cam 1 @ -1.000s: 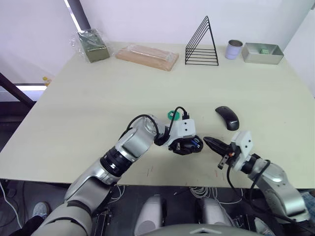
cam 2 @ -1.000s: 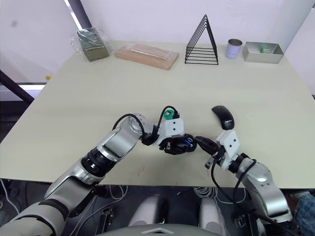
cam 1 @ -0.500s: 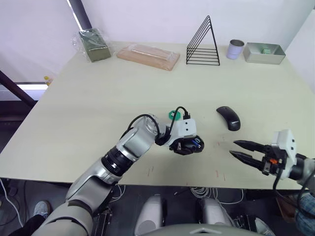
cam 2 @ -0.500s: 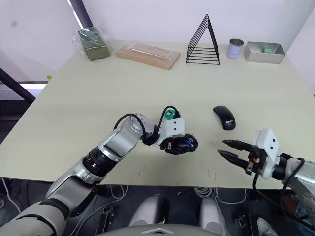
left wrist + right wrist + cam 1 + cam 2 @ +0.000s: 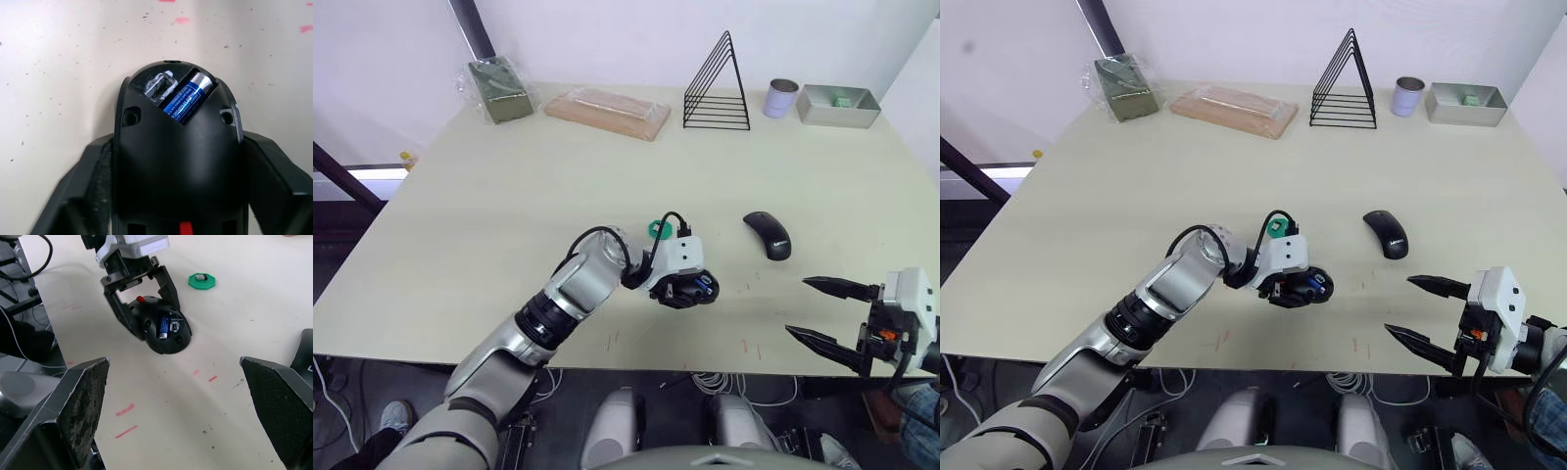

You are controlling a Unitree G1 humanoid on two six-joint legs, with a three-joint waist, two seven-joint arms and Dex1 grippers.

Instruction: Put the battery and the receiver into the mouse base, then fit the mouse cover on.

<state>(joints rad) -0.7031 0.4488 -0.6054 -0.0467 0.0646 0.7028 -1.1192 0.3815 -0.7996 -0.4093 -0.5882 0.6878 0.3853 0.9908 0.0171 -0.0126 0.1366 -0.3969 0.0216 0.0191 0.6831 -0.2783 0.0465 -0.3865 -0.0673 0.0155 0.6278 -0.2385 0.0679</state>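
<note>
The black mouse base (image 5: 166,340) lies near the table's front edge. The blue battery (image 5: 188,98) sits in its hollow, next to a pale-rimmed slot (image 5: 159,87). My left gripper (image 5: 687,292) is open, and its black fingers (image 5: 122,313) straddle the sides of the base. The receiver (image 5: 199,277), a tiny dark nub with a pale bit, rests on a round green disc (image 5: 658,230) just behind the base. The smooth black mouse cover (image 5: 768,235) lies to the right of the base. My right gripper (image 5: 797,305) is wide open and empty at the front right edge.
Along the back of the table stand a green packet (image 5: 497,90), a wrapped wooden block (image 5: 605,113), a black wire rack (image 5: 717,83), a can (image 5: 780,98) and a metal tray (image 5: 835,106). Small red marks (image 5: 124,409) dot the tabletop by the front edge.
My right gripper has pulled back from the mouse base to the front right edge and gone from shut to wide open. The left arm stays at the base.
</note>
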